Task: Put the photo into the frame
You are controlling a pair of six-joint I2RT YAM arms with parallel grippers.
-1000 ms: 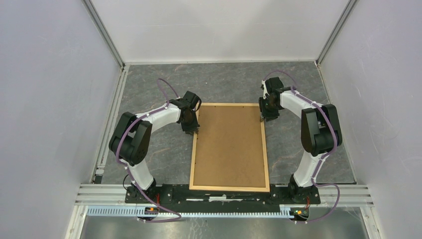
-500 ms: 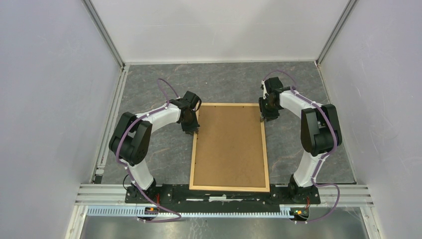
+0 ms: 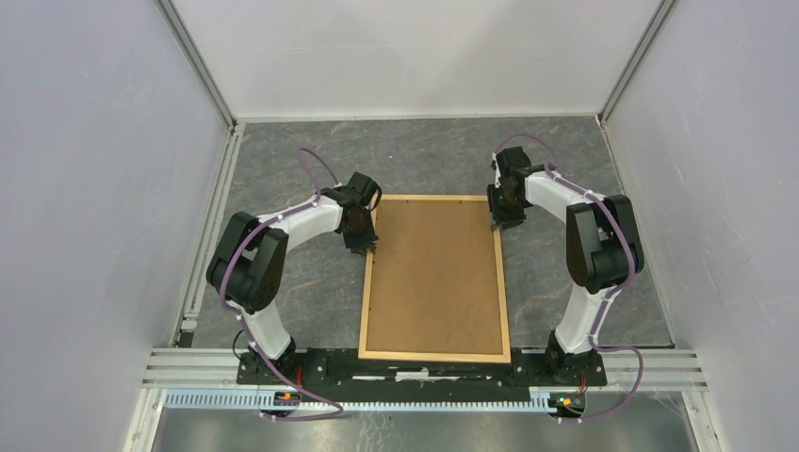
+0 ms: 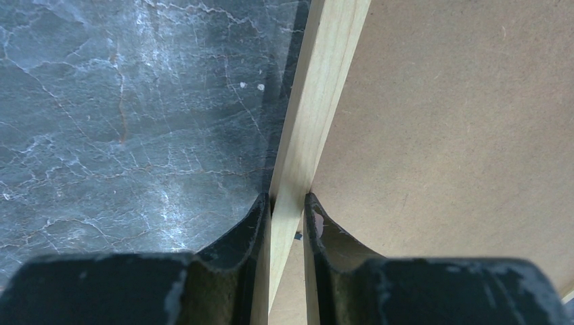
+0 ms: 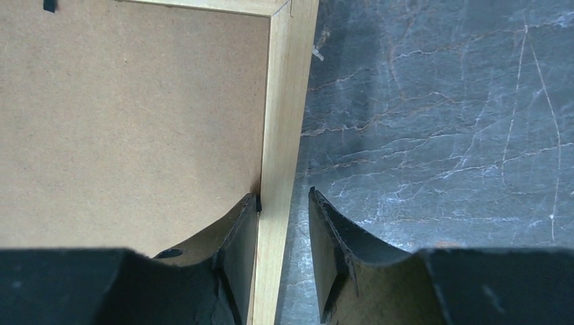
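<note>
1. Dark marbled tabletop point(image 3: 424, 160), seen from above: the frame point(image 3: 433, 356), thin pale wood, lies flat between the arms. A brown backing board point(image 3: 433, 273) fills it and hides whatever lies beneath. At its long rails, toward the far end, sit the left gripper point(image 3: 366, 247) and right gripper point(image 3: 497, 224), their jaws too small to read.
2. Left wrist: both fingers point(image 4: 254, 230) pinch the left rail from either side.
3. Right wrist: the jaws straddle the right rail, parted. The inner finger point(image 5: 244, 230) touches the wood and the outer one stands clear.
</note>
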